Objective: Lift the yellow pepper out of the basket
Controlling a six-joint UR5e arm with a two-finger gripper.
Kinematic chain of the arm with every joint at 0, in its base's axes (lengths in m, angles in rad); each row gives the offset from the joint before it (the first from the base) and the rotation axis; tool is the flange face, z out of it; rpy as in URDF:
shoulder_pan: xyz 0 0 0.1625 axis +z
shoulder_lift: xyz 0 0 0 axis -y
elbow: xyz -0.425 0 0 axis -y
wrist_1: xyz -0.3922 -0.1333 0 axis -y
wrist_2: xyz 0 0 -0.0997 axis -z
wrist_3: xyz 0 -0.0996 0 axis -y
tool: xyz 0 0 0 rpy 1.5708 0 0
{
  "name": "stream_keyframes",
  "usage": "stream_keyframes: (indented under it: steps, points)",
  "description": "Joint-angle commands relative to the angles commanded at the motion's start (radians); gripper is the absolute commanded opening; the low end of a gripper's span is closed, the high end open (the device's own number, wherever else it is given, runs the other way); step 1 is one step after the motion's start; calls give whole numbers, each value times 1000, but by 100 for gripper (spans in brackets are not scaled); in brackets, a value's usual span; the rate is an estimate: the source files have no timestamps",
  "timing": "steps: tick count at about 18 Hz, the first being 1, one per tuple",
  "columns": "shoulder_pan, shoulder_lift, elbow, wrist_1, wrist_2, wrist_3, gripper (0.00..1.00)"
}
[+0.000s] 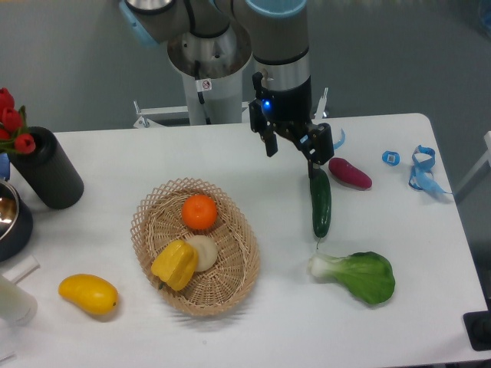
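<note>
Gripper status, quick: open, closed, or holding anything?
Gripper: open, holding nothing, above the table near the cucumber, away from the yellow pepper in the basket.

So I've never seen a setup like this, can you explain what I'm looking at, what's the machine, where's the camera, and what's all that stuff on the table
This is one picture from a fixed camera looking down at a white table from the front. The grey and blue machine at the top is a robot arm; its two-finger gripper hangs open above the table and holds nothing. A woven basket holds the yellow pepper, an orange and a pale round item. Outside it lie a mango-like fruit, a cucumber, a leafy green and a purple vegetable. At left stands a black vase of red flowers.
</note>
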Motion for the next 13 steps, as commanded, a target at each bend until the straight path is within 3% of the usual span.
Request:
stream_keyframes:
  steps: [9, 13]
  points:
    - [3, -5, -18, 35, -28, -5, 100]
    - [-3, -11, -35, 70, -29, -98, 100]
